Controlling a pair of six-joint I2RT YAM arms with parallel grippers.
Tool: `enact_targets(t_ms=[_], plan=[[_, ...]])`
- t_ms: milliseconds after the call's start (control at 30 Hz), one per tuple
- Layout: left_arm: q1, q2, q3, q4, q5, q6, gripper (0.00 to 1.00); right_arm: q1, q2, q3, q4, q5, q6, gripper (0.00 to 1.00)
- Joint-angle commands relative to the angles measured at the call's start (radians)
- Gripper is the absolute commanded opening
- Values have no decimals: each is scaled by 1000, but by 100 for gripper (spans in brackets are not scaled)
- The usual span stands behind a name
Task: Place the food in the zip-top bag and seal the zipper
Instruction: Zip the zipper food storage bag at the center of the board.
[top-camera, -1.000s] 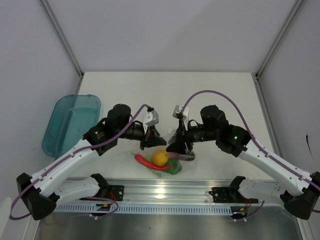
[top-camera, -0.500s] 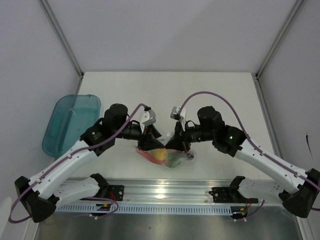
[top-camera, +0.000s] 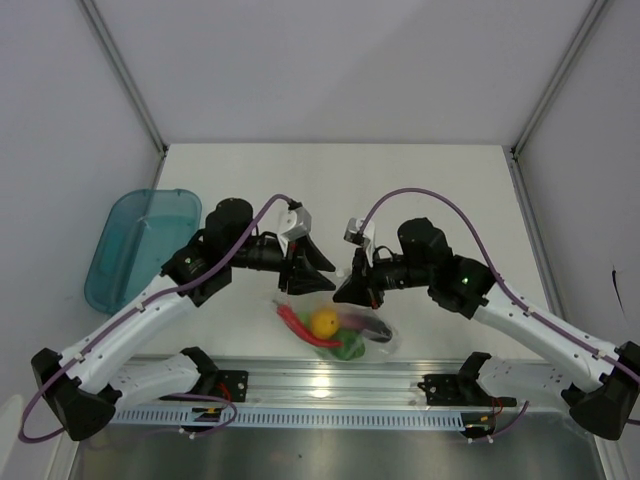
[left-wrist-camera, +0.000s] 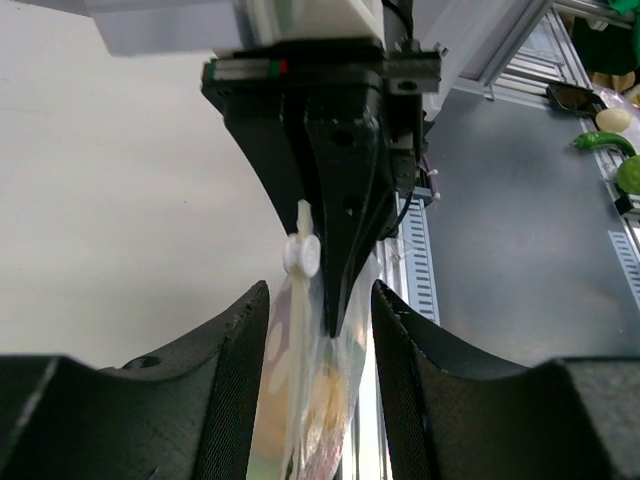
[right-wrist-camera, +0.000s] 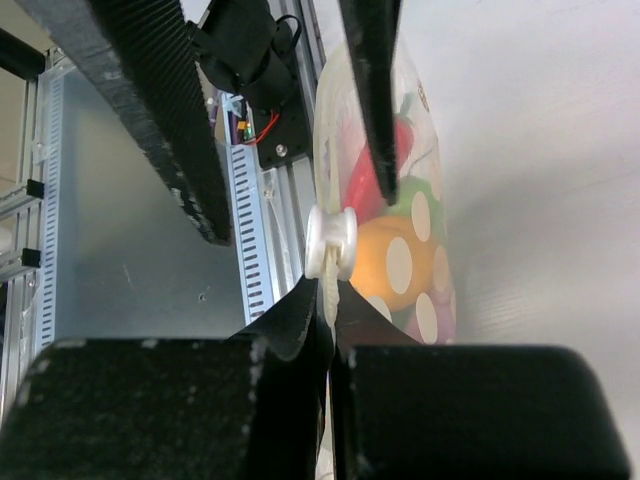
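Gripping zip-top bag (right-wrist-camera: 420, 215) at zipper (right-wrist-camera: 321, 170): right pincer (right-wrist-camera: 330, 310)

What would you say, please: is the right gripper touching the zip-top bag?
Touching. The right wrist view shows the right gripper shut on the top edge of the zip-top bag.

Two YAM arms lean in from their bases, elbows flared outward, the left arm (top-camera: 140, 320) and right arm (top-camera: 540, 325) bringing their wrists nearly nose to nose. The left gripper (left-wrist-camera: 320, 292) stands with fingers parted; the right gripper (right-wrist-camera: 330, 300) pinches tight on the zip-top bag (right-wrist-camera: 425, 215) mouth edge.
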Motion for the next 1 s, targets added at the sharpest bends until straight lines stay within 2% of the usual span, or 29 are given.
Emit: enact_targets(t_ms=[0, 233, 267, 333, 433, 567, 633, 767, 967], plan=[[7, 28, 65, 11, -17, -29, 48, 17, -23, 1, 36, 14, 10, 0], [8, 85, 103, 39, 64, -82, 39, 44, -30, 9, 21, 43, -6, 0], [8, 100, 111, 30, 74, -82, 35, 47, -33, 16, 16, 55, -10, 0], [8, 119, 127, -6, 103, -75, 33, 53, -33, 23, 3, 68, -22, 0], [8, 131, 132, -11, 143, -72, 25, 63, -36, 32, -7, 89, -33, 0], [11, 124, 117, 8, 245, -85, 8, 67, -48, 32, -8, 121, -42, 0], [20, 127, 112, 17, 288, -95, 9, 67, -57, 33, -14, 138, -49, 0], [44, 124, 77, 55, 367, -136, 21, 69, -63, 47, -39, 158, -59, 0], [44, 136, 78, 52, 365, -141, 22, 69, -68, 58, -45, 163, -57, 0]])
